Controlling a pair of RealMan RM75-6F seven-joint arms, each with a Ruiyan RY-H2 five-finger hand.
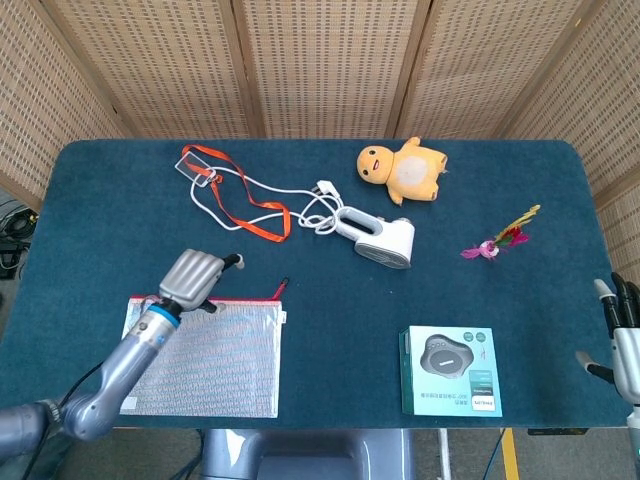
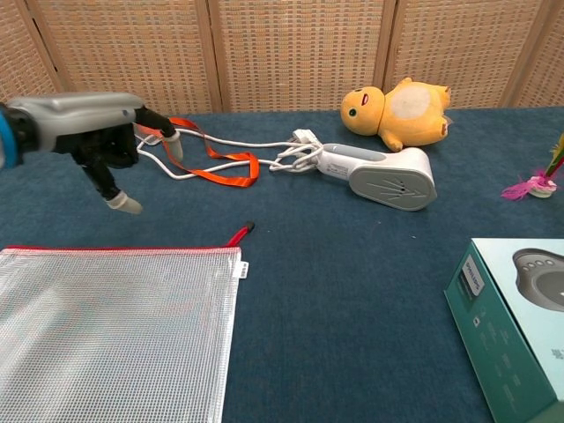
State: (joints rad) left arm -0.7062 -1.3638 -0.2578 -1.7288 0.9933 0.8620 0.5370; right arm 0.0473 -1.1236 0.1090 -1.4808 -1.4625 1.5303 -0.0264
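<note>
My left hand [image 1: 193, 279] hovers over the blue table [image 1: 120, 210], just above the red zipper edge of a clear mesh pouch [image 1: 200, 355]. In the chest view the left hand [image 2: 92, 132] hangs in the air with fingers apart and pointing down, holding nothing. It is in front of an orange lanyard [image 2: 216, 160] with a clear badge. My right hand [image 1: 622, 338] stays at the table's right edge with fingers spread and empty; the chest view does not show it.
A white handheld appliance [image 1: 382, 237] with a coiled white cable [image 1: 300, 205] lies mid-table. Behind it is a yellow plush dinosaur [image 1: 405, 168]. A pink flower sprig [image 1: 497, 243] lies to the right, and a teal box [image 1: 452, 370] sits at the front right. Wicker screens [image 1: 320, 60] stand behind.
</note>
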